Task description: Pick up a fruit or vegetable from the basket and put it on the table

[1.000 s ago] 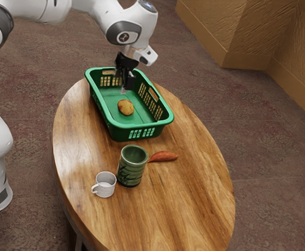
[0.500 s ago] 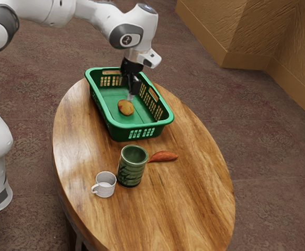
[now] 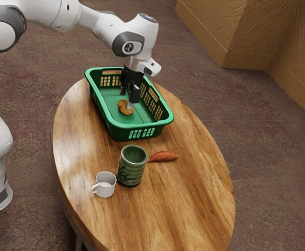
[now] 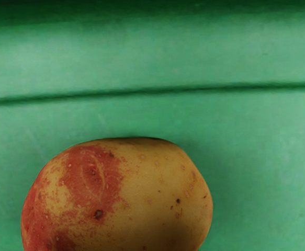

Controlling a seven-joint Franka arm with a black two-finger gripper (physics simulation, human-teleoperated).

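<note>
Downward points the claw (image 3: 128, 100), close over the basket's (image 3: 140, 125) potato (image 4: 115, 196).

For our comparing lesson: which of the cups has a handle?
The short white cylindrical cup; its side handle sets it apart from the taller green patterned cylindrical cup, which shows none.

The arm (image 3: 104, 25) points its parted jaws downward
</note>
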